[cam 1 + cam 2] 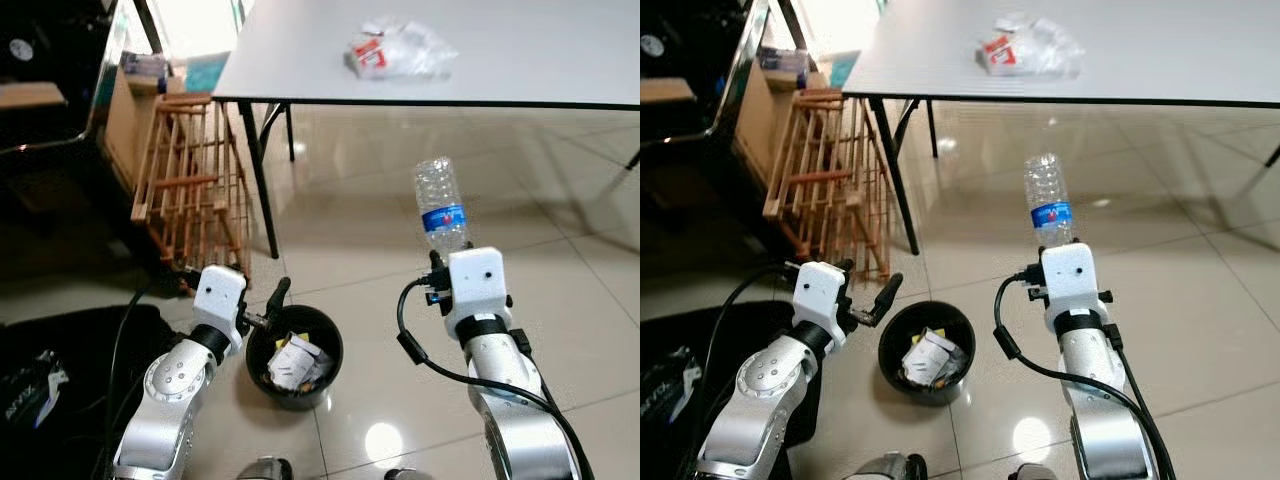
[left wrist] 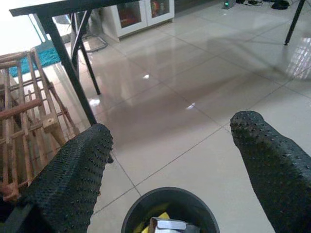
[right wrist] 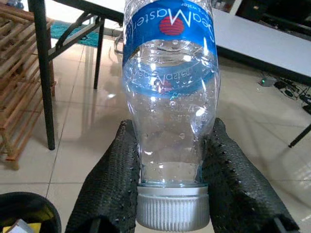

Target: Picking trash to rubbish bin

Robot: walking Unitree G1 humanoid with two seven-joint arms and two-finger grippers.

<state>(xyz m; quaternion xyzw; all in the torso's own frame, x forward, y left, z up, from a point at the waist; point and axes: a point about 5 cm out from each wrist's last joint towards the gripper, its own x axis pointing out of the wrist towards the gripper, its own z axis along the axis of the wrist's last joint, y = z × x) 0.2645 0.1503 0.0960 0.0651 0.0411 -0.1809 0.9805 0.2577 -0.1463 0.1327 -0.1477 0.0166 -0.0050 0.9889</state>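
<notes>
Holding crumpled trash, black bin (image 1: pixel 294 371) sits on floor.

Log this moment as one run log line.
right gripper: shut on plastic bottle, cap-end | left gripper: open above rubbish bin | wrapper: on table

One plastic bottle (image 1: pixel 441 208), one black bin (image 1: pixel 294 357), one white bench (image 1: pixel 500 60) and one wooden rack (image 1: pixel 190 180) were pictured.

The bottle (image 3: pixel 170 97) has a blue label reading "SeaMaster", seen upside down.
</notes>
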